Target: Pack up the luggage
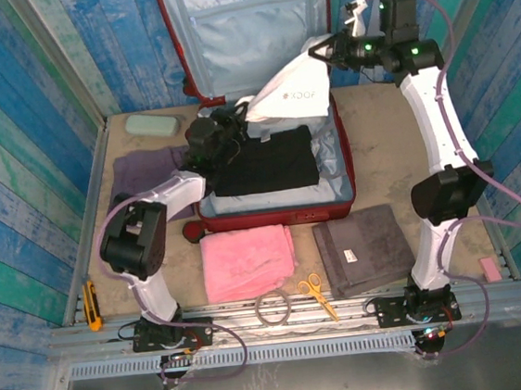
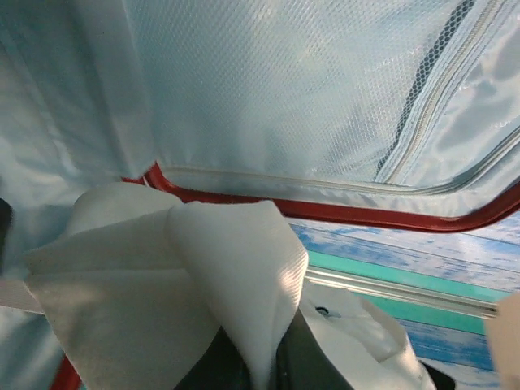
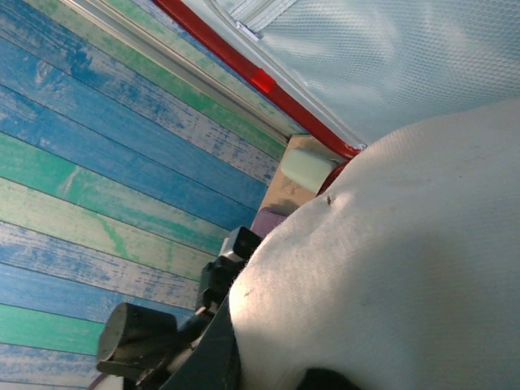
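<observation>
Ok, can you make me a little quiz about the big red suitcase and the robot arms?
1. True or false: the glossy red hard-shell suitcase is zipped shut.
2. What lies folded inside it? A: a black folded garment. B: a fluffy pink towel. C: a flat grey towel.
3. What colour is the soft fabric bag that the left gripper and the right gripper pinch between them?

Key: 1 false, it lies open. 2 A. 3 white.
</observation>
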You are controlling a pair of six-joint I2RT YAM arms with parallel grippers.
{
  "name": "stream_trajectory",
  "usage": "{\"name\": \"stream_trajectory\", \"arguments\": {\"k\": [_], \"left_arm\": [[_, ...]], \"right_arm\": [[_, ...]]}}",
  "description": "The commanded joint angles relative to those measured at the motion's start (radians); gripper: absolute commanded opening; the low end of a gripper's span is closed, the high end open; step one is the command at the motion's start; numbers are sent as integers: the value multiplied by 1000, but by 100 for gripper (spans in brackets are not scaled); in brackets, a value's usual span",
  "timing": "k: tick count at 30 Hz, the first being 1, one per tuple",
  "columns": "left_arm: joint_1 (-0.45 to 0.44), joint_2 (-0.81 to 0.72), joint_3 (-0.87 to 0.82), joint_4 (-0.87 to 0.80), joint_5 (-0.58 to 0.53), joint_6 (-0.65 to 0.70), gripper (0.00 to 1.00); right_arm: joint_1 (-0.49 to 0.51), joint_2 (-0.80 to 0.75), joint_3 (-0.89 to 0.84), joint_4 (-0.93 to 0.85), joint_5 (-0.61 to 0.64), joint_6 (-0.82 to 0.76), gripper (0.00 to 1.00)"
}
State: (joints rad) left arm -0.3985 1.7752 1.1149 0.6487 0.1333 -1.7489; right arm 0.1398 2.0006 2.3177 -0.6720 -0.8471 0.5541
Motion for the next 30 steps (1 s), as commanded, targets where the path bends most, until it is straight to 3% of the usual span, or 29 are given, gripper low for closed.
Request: {"name": "stream_trajectory", "arguments": {"k": [1,10,15,19,23,30], "left_arm": [[13,-139,52,-259,-74,233,0],[67,-241,104,-526,-203,500,0],[106,-242,118,-552,-212,631,0],[115,-228,136,-551,-215,721,0],[118,-219,129,-556,-208,749,0],[108,-254,21,-552,-203,673,0]], "right_arm": [[19,68,79,40,-67,33,1],[80,289,184,249,-147,208,0],[124,394,206,423,-198,327,0],[136,454,222,455,-220,339,1],[127,457,160,450,-230,313,0],[103,399,40,333,-223,193,3]]}}
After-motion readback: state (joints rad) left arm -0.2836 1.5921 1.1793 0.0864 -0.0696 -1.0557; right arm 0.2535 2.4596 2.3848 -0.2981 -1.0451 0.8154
